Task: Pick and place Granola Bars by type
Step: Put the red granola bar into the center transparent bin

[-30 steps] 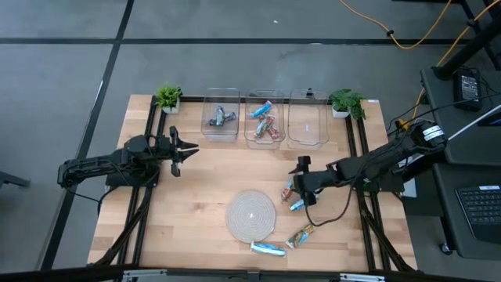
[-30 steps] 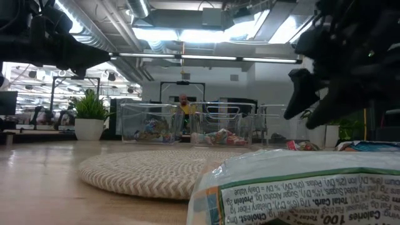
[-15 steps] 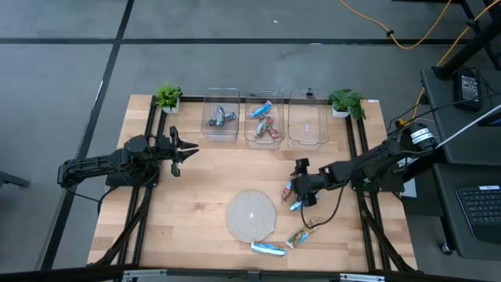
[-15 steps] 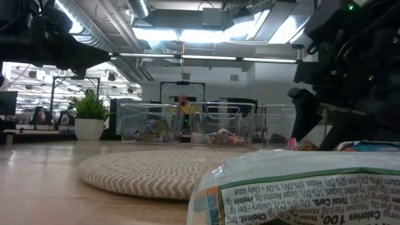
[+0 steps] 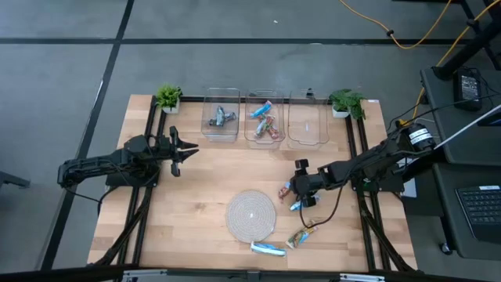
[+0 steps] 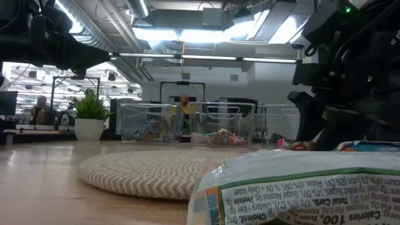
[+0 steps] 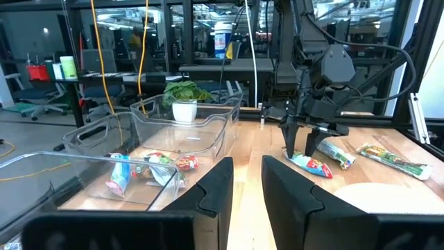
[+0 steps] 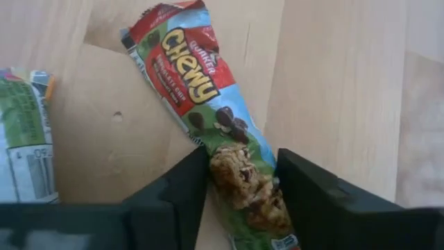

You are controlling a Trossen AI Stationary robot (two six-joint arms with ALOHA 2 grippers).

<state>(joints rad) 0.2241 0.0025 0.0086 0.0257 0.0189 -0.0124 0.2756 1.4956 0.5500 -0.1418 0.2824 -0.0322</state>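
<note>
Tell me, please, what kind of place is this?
Probably a robotics lab or workshop: an open industrial ceiling with strip lights, desks and office chairs behind glass, and a wooden work table with clear sorting bins.

Foil-wrapped granola bars (image 5: 295, 200) lie flat on the desk (image 5: 196, 196); a red-and-blue Chewy bar (image 8: 208, 111) lies diagonally, others sit in clear bins (image 5: 264, 125).

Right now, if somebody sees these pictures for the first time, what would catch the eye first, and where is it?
The right gripper is down on the table to the right of the round woven mat, its fingers on either side of a red Chewy granola bar lying on the wood. Along the far edge stand three clear bins; two hold bars and the right one looks empty. The left gripper waits on the left, away from the bars.
</note>
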